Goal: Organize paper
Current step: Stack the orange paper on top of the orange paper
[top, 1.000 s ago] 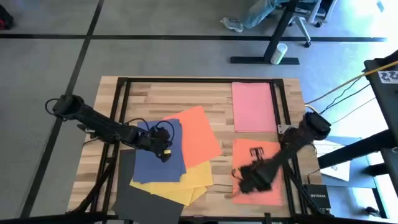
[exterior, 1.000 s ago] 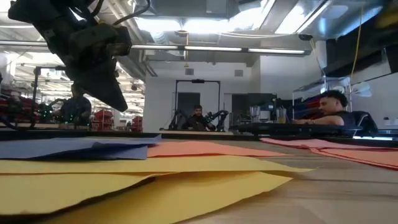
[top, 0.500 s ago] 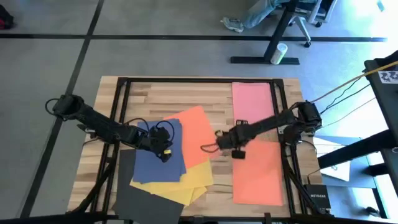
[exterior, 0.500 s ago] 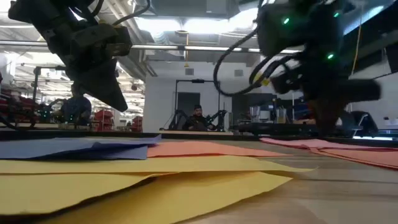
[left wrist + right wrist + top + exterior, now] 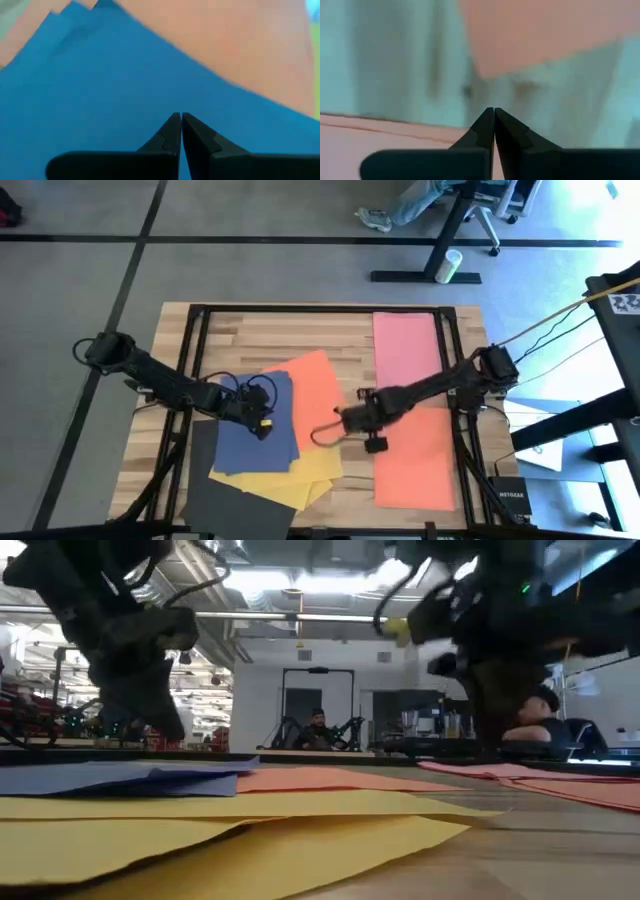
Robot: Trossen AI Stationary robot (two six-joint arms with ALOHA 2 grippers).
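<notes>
Best done by sliding the pinched-shut, empty right gripper [image 5: 345, 420] onto the flat matte orange paper sheet [image 5: 312, 395], pressing lightly beside the left gripper [image 5: 262, 423], also pinched shut and empty.

A white cup [image 5: 452, 264] stands on the floor beside a desk leg [image 5: 440, 242].

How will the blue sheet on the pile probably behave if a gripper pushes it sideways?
The blue sheet looks thin and flat, so it would probably slide easily over the yellow sheet beneath. It is likely floppy: pushed at one edge, it may buckle. The left gripper, shut, is right over it.
</notes>
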